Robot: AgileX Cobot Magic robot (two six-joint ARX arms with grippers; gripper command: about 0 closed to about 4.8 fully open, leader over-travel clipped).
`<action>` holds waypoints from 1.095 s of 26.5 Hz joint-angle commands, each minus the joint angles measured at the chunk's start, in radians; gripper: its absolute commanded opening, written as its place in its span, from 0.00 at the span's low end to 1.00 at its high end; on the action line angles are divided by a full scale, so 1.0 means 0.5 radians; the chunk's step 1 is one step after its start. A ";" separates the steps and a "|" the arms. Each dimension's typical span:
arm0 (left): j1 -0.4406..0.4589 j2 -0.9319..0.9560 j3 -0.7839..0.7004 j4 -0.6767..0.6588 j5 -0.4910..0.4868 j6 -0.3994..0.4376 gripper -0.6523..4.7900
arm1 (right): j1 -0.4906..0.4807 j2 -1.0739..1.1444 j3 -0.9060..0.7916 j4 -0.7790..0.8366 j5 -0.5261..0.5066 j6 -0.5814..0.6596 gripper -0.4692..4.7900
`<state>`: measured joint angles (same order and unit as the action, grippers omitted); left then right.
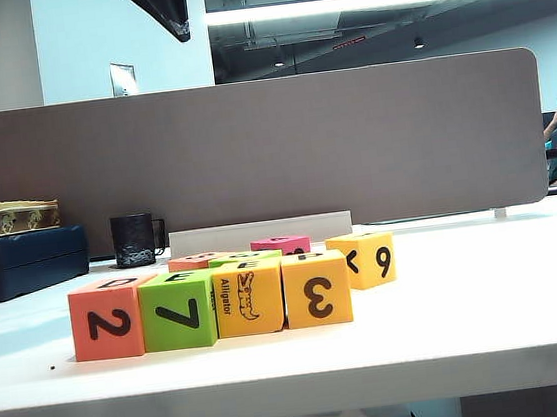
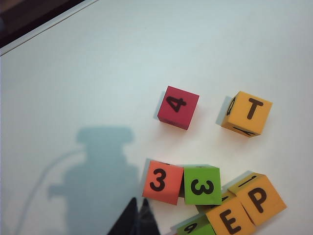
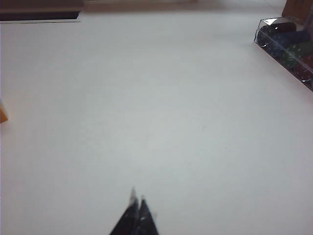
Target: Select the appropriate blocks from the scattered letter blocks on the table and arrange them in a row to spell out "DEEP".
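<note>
Four blocks in a row near the front edge of the table (image 1: 492, 315), sides touching: red-orange block (image 1: 107, 320) with a black 2 facing the camera, lime-green block (image 1: 177, 311) showing 7 with an E on top, yellow block (image 1: 248, 297) with an alligator drawing and the word Alligator, amber block (image 1: 317, 289) showing 3. Seen from the front, the row runs 9 o'clock to 3 o'clock.

Behind the row: a second orange block (image 1: 196, 261) and a second green block (image 1: 244, 259), only their tops visible. Pink block (image 1: 282, 244) further back. An amber block with 6 (image 1: 363, 259) at 1 o'clock from the row's amber end, just apart from it.

Left wrist view, looking down: pink block with 4 (image 2: 178, 107), amber T block (image 2: 247, 113), orange 3 block (image 2: 162, 181) touching green 3 block (image 2: 201, 185), amber P block (image 2: 258, 198) and amber E block (image 2: 230, 221) partly cut off at the frame edge.

Left gripper (image 2: 137, 220): dark fingertips pressed together, closed on nothing, above bare table near the orange 3 block.

Right gripper (image 3: 136, 218): tips together, closed, nothing held, over bare table. A clear case (image 3: 288, 46) with dark contents lies well apart.

Background, exterior view: grey divider panel (image 1: 252, 156), black mug (image 1: 134, 240), dark box (image 1: 23, 261).
</note>
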<state>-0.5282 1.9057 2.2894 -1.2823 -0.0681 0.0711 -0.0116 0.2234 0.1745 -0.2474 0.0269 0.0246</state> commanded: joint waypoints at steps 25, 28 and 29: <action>-0.002 -0.011 0.006 0.027 0.002 0.001 0.11 | -0.018 -0.449 -0.316 0.071 0.046 -0.012 0.08; -0.002 -0.011 0.006 0.027 0.002 0.000 0.11 | -0.012 -0.449 -0.317 0.072 -0.070 0.066 0.08; -0.003 -0.010 0.006 0.027 0.002 0.000 0.11 | -0.010 -0.449 -0.317 0.072 -0.092 0.095 0.08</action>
<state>-0.5282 1.9057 2.2894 -1.2758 -0.0681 0.0711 -0.0193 0.0074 0.0204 -0.2180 -0.0017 0.0505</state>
